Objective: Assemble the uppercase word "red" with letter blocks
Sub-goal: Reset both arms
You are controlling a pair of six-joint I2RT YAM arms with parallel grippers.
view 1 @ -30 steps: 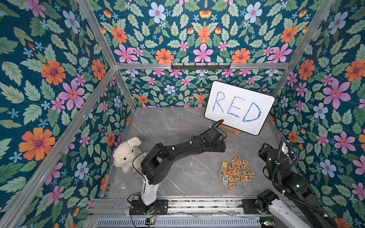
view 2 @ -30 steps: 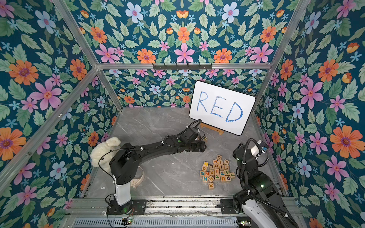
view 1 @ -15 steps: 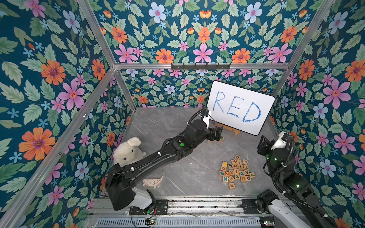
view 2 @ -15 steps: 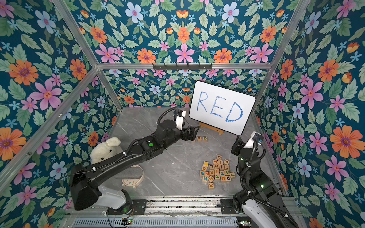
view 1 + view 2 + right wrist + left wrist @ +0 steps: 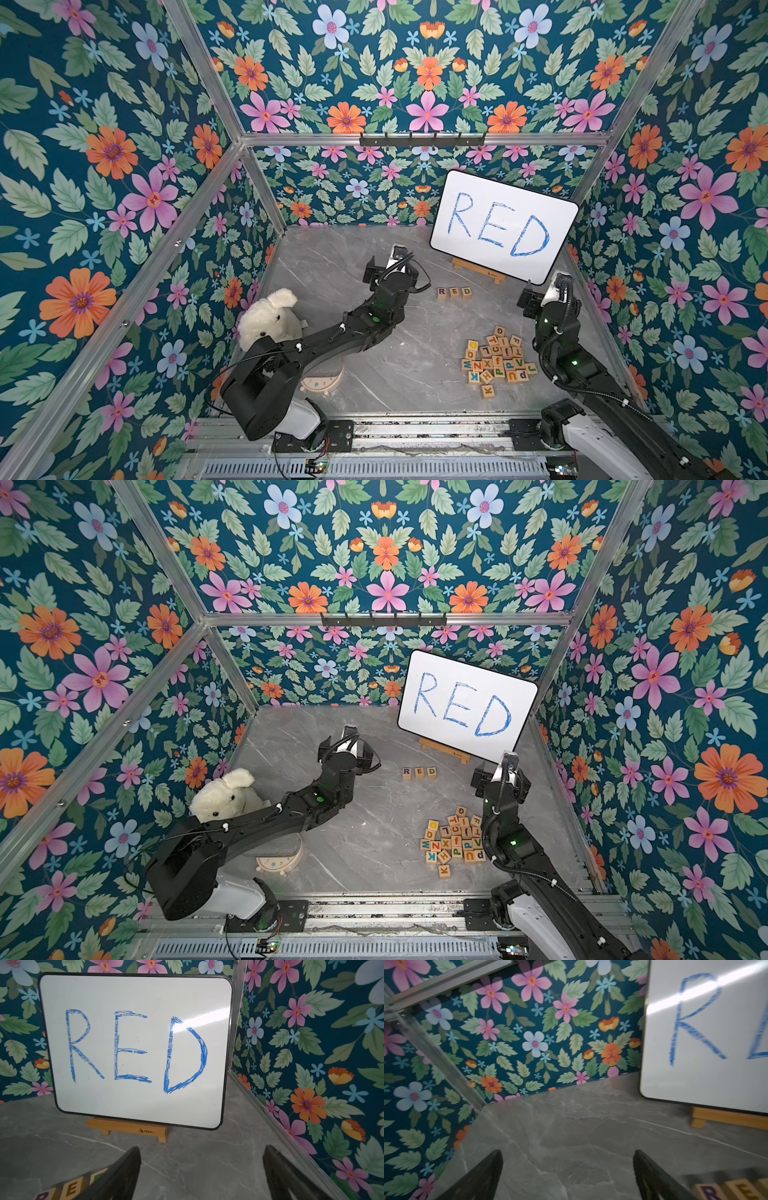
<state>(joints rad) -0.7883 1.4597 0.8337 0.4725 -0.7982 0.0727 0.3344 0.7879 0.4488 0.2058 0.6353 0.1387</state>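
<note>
Left gripper jaws wide, empty, off left side of board. Right gripper jaws wide, empty, facing board, near its right lower corner. RED blocks in tight row, letters up, just before board's stand, between both grippers. Spare blocks piled further before board.

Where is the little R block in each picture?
In a top view: the R block starts the row of three, in front of the white board.
In a top view: R block starts the same row.
Left wrist: blurred at the frame's edge, beside the E block.
Right wrist: cut off at the frame's edge.
Shared landmark: the white board.
</note>
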